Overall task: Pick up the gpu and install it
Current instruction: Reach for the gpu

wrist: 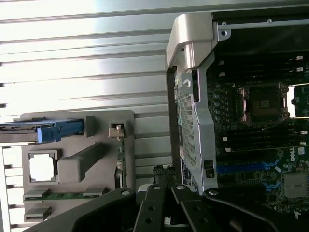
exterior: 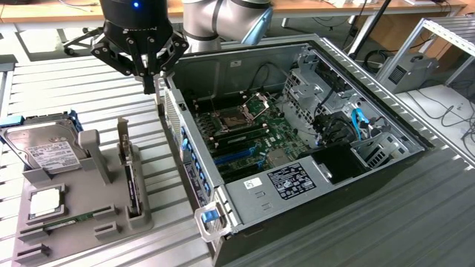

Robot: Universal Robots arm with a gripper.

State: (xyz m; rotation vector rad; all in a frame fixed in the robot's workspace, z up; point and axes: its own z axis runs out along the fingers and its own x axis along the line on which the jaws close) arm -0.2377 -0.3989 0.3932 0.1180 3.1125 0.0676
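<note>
Grey plastic formed the holder (exterior: 141, 219) that lay on the slatted metal bench (exterior: 59, 94), at about eight o'clock in the exterior view. Its compartments were filled, except the lowest slot. A silver hard drive (exterior: 46, 149) with a white label leaned in a blue-edged cradle at the holder's ten o'clock corner. A square processor chip (exterior: 46, 201) sat flat in a recess at its seven o'clock side, and just below that a narrow green memory stick (exterior: 70, 222) lay in a shallow slot.

The gpu (exterior: 133, 181) stood upright on its edge in the long slot along the holder's three o'clock side. Its silver end bracket rose at the twelve o'clock end. It was not gripped and had not been installed.

At the holder's three o'clock stood the computer case (exterior: 256, 196), lying on its side with the panel off. Inside were the green motherboard (exterior: 278, 136), an open processor socket (exterior: 226, 119), blue expansion slots (exterior: 237, 156), a black box (exterior: 337, 161) and a blue cable (exterior: 359, 122).

The hand (exterior: 151, 83) hung at eleven o'clock in the exterior view, above the gap between the holder and the case, close to the case's corner. Its fingers were pressed together and held nothing. In the wrist view the hand (wrist: 163, 170) sat apart from the gpu (wrist: 120, 162), which appeared edge-on in its slot.
</note>
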